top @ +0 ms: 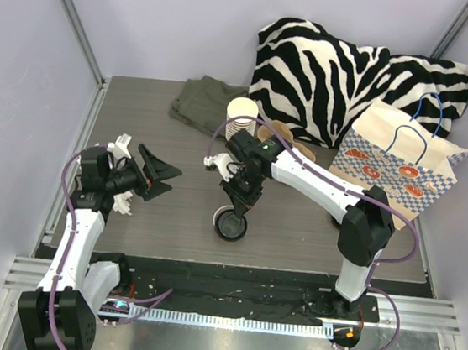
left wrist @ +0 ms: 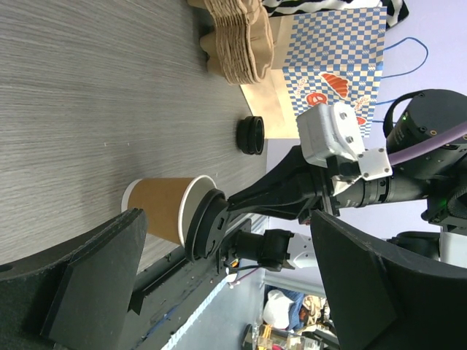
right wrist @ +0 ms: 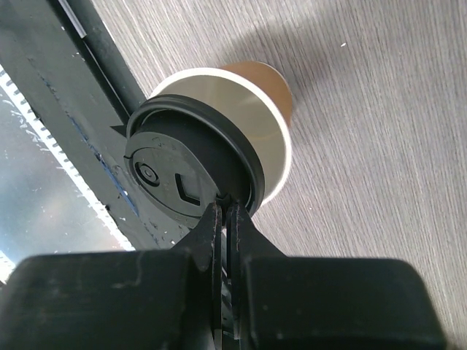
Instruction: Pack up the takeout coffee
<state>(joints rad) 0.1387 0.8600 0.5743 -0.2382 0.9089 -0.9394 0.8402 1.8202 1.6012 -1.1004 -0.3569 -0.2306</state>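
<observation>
The takeout coffee cup point(top: 226, 227), brown with a pale rim, stands on the table near the front edge. It also shows in the left wrist view point(left wrist: 162, 210) and the right wrist view point(right wrist: 271, 109). My right gripper point(top: 239, 203) is shut on the rim of its black lid point(right wrist: 186, 164) and holds the lid against the cup's mouth, off-centre, with part of the pale rim still showing. The lid also shows in the left wrist view point(left wrist: 206, 226). My left gripper point(top: 156, 176) is open and empty, well left of the cup and facing it.
A small stack of black lids point(left wrist: 252, 135) lies well to the right of the cup. A stack of cream cups point(top: 242, 115) and brown carriers point(top: 287, 140) stand at the back. A checked paper bag point(top: 400, 164) stands at the right, with a zebra pillow point(top: 339, 69) and a green cloth point(top: 204, 104) behind.
</observation>
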